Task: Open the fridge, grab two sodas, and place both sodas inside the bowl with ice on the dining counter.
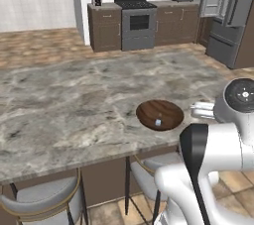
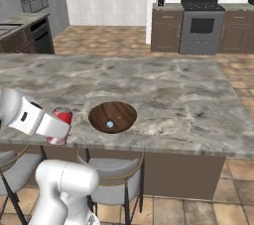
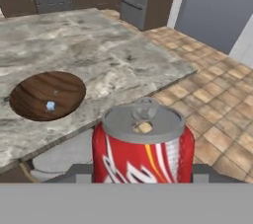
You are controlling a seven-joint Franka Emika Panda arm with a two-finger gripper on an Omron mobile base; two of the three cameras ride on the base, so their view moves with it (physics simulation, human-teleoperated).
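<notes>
The red soda can point(image 3: 143, 149) stands upright in the gripper point(image 3: 142, 172), its long axis vertical and its silver top with the pull tab facing up. In the hand view it sits square between the two dark fingers, which press against its sides low down, so the pincer is clamped on the can. Seen in the right base view, the can point(image 2: 61, 125) is carried at the near edge of the dining counter point(image 2: 163, 95), just off the stone and beside the bowl point(image 2: 112, 116), not touching it. Its wall is glossy red with white swirling lettering, a plain short cylinder.

The bowl is a shallow round dish of dark brown wood with visible grain, lying flat on the counter close to the near edge. Inside it is one small pale bluish ice cube point(image 2: 109, 125), resting a little off the middle toward the near side; nothing else is in the bowl.

The counter top is a wide slab of grey-beige veined marble on a brown base, with grey cushioned stools point(image 2: 111, 182) tucked under its near edge. The floor around is warm brown tile.

Across the room the grey fridge point(image 1: 225, 16) stands with one upper door swung open. Along the back wall are brown wooden cabinets and a dark steel oven point(image 1: 136, 18).
</notes>
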